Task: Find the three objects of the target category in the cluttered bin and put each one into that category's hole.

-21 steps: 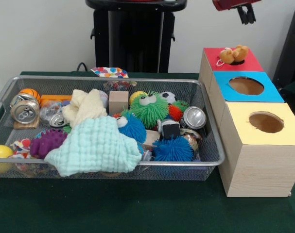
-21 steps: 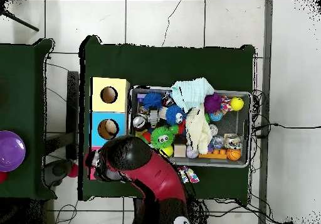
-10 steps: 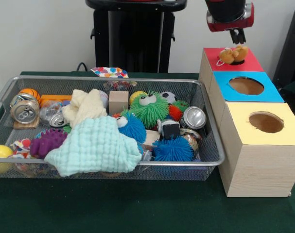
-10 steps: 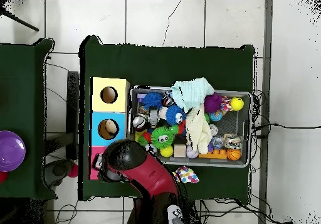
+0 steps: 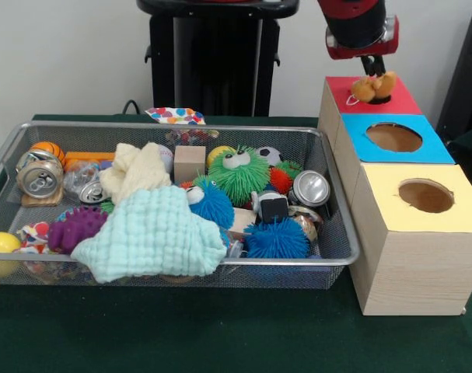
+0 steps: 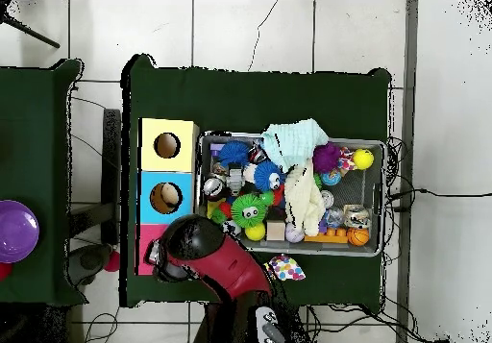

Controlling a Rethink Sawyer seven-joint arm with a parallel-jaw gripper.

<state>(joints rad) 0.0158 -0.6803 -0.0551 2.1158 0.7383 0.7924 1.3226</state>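
Since the previous frame the arm has descended further; the pincer [image 5: 372, 68] now sits directly over the tan plush toy [image 5: 374, 86] lodged in the hole of the red box [image 5: 399, 97]. Finger spacing: cannot tell. The wire bin [image 5: 338, 233] stands left of the boxes, holding fuzzy balls, cans and cloths.

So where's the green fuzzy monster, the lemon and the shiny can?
Green fuzzy monster [image 5: 239, 176], front view, on its spiky body.
Lemon [image 5: 1, 243], front view, on its yellow top.
Shiny can [image 5: 311, 188], front view, on its lid.
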